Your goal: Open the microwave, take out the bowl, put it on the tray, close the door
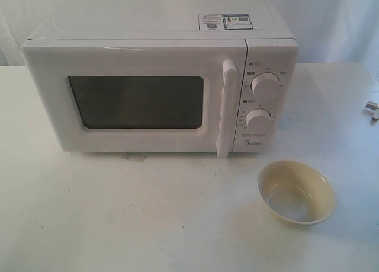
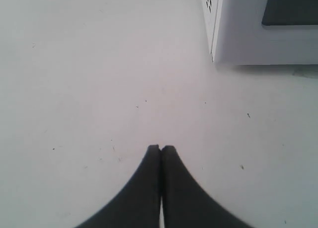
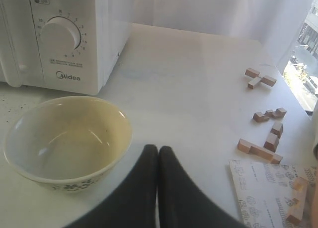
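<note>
The white microwave point(image 1: 160, 82) stands at the back of the white table, its door point(image 1: 136, 100) shut and the vertical bar handle point(image 1: 227, 106) beside the two dials. The cream bowl point(image 1: 296, 192) sits upright and empty on the table, in front of the dial panel. No tray is in view. Neither arm shows in the exterior view. My right gripper point(image 3: 158, 148) is shut and empty, just beside the bowl point(image 3: 67, 138) and apart from it. My left gripper point(image 2: 161, 147) is shut and empty above bare table, near the microwave's corner point(image 2: 258, 34).
Several small wooden blocks point(image 3: 263, 133) and a printed sheet point(image 3: 268, 188) lie on the table off to the side of the right gripper. Some of the blocks rest at the table's right edge. A white curtain hangs behind the microwave.
</note>
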